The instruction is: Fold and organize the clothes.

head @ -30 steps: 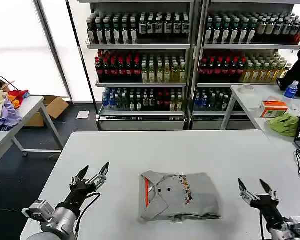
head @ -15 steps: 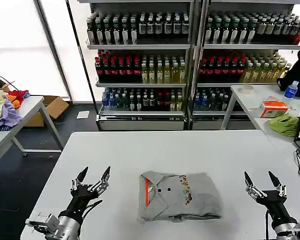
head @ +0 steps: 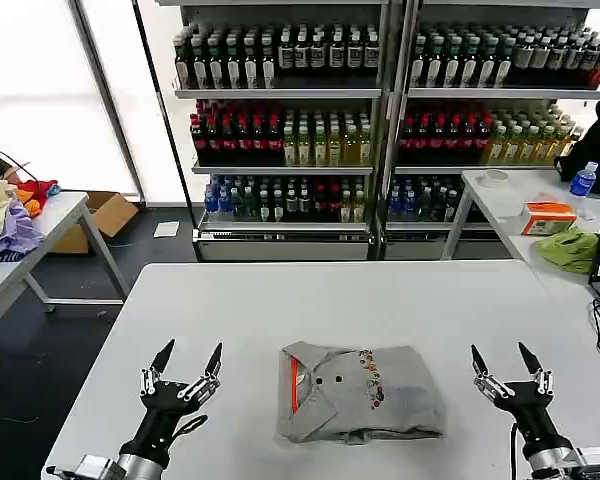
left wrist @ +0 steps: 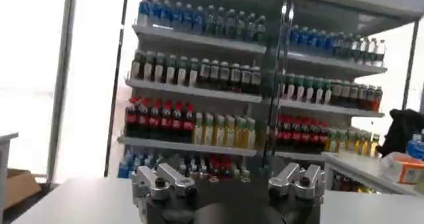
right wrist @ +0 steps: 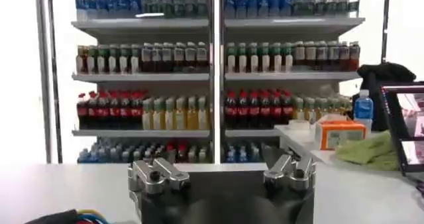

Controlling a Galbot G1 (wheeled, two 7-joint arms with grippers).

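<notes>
The light grey shirt (head: 358,392) lies folded into a compact rectangle on the white table (head: 330,300), near its front edge, chest print and red-orange neck strip facing up. The left gripper (head: 187,359) hangs above the table well to the left of the shirt, its jaws spread apart and pointing up and away, touching nothing. The right gripper (head: 505,359) hangs well to the right of the shirt, jaws likewise apart and empty. Beyond the shirt, past the table's far edge, stand shelves of bottled drinks (head: 380,120). In both wrist views the jaws frame those shelves.
</notes>
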